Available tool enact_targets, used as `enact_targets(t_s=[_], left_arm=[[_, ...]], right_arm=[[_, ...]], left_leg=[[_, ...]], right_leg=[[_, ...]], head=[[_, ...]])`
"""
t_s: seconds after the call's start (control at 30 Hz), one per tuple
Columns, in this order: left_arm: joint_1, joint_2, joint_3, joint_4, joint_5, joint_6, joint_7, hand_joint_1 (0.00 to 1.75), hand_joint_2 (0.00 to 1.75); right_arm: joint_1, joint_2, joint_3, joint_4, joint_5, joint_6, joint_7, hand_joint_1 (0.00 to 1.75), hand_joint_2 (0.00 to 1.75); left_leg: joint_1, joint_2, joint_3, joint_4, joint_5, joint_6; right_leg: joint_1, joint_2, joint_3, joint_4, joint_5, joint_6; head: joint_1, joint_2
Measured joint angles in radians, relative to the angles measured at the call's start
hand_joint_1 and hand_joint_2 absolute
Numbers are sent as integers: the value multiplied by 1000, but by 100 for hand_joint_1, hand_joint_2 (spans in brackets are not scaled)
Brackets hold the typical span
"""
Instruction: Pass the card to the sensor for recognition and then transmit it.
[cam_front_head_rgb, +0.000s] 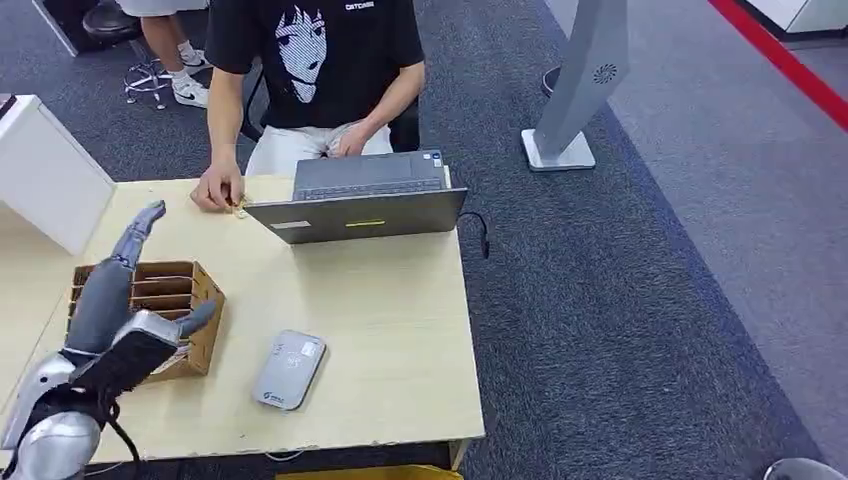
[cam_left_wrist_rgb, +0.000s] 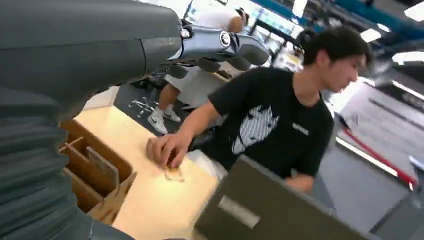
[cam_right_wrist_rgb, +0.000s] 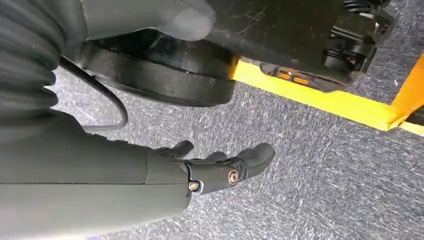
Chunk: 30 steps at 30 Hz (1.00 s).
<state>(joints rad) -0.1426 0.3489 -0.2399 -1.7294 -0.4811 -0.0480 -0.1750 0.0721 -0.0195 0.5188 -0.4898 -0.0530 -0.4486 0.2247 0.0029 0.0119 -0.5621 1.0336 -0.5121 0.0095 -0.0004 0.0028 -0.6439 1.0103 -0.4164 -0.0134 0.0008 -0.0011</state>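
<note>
My left hand (cam_front_head_rgb: 118, 300) hovers over a brown cardboard divider box (cam_front_head_rgb: 190, 295) at the table's left, fingers stretched out flat and holding nothing. In the left wrist view its fingers (cam_left_wrist_rgb: 220, 47) reach toward a seated person (cam_left_wrist_rgb: 280, 120). That person's hand (cam_front_head_rgb: 215, 188) rests on the far side of the table beside a small yellow trinket (cam_front_head_rgb: 240, 208); the wrist view shows the trinket (cam_left_wrist_rgb: 173, 173) just under those fingers. A flat grey sensor pad (cam_front_head_rgb: 288, 369) lies near the table's front edge. My right hand (cam_right_wrist_rgb: 220, 167) hangs above the carpet with nothing in it.
An open grey laptop (cam_front_head_rgb: 365, 200) stands at the table's far side in front of the person. A white box (cam_front_head_rgb: 45, 170) sits at the far left. A grey kiosk stand (cam_front_head_rgb: 580, 90) rises from the carpet to the right. The wooden tabletop (cam_front_head_rgb: 390, 310) is bare between laptop and sensor.
</note>
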Motion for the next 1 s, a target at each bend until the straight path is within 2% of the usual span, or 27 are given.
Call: enact_targets(t_s=[0.1, 0.23, 0.3, 0.4, 0.47, 0.53, 0.6, 0.7, 0.87, 1.0], left_arm=[[103, 113, -1, -68, 3, -39, -27, 0, 175], [292, 275, 6, -150, -30, -23, -12, 0, 175], [386, 323, 18, -185, -32, -1, 11, 0, 175], [471, 379, 30, -223, -32, 16, 26, 0, 175], [502, 402, 36, -239, -33, 16, 39, 0, 175], [530, 419, 42, -251, -47, 25, 112, 0, 175], [584, 453, 45, -270, -60, 72, 198, 0, 175], [625, 485, 46, -288, -75, 110, 232, 0, 175], [642, 490, 45, -291, -125, 121, 341, 0, 175], [635, 469, 44, -286, -182, 150, 421, 0, 175]], right_arm=[[9, -1, -15, 0, -1, 0, -15, 0, 175], [21, -6, -32, -6, -8, 0, -17, 0, 175], [26, -8, -42, -13, -16, 0, -13, 0, 175], [31, -11, -49, -23, -16, 0, -10, 0, 175], [35, -12, -50, -29, -15, 0, -7, 0, 175], [38, -13, -52, -33, -14, -2, 8, 0, 175], [42, -15, -55, -39, -12, -2, 19, 0, 175], [44, -15, -58, -43, -12, -2, 26, 0, 175], [44, -15, -59, -50, -1, -2, 48, 0, 175], [44, -15, -61, -56, 3, -2, 59, 0, 175]], left_leg=[[1, 2, 0, 0, -1, -2], [1, 2, 1, -1, -2, -3], [1, 2, 1, -1, -3, -2], [1, -1, 0, -1, -3, -1], [1, -1, 0, -1, -3, -1], [1, -1, 0, -1, -3, -1], [1, 2, 1, -1, -4, -2], [1, 0, 1, -1, -4, -2], [1, -1, 1, -1, -4, -2], [1, -1, 1, -1, -4, -2]], right_leg=[[1, 2, -1, 1, -1, -1], [1, 3, -1, 1, -3, -3], [1, 2, -1, 1, -4, -2], [1, -1, -1, 1, -5, -2], [1, -2, 0, 1, -5, -1], [1, -1, 1, 1, -5, -2], [1, 0, 0, 1, -4, -2], [1, -1, 1, 1, -4, -2], [1, -1, 1, 1, -4, -2], [1, -1, 1, 1, -4, -2]], head=[[0, 0], [0, 0], [0, 0], [0, 0], [0, 0], [0, 0], [0, 0], [0, 0], [0, 0], [0, 0]])
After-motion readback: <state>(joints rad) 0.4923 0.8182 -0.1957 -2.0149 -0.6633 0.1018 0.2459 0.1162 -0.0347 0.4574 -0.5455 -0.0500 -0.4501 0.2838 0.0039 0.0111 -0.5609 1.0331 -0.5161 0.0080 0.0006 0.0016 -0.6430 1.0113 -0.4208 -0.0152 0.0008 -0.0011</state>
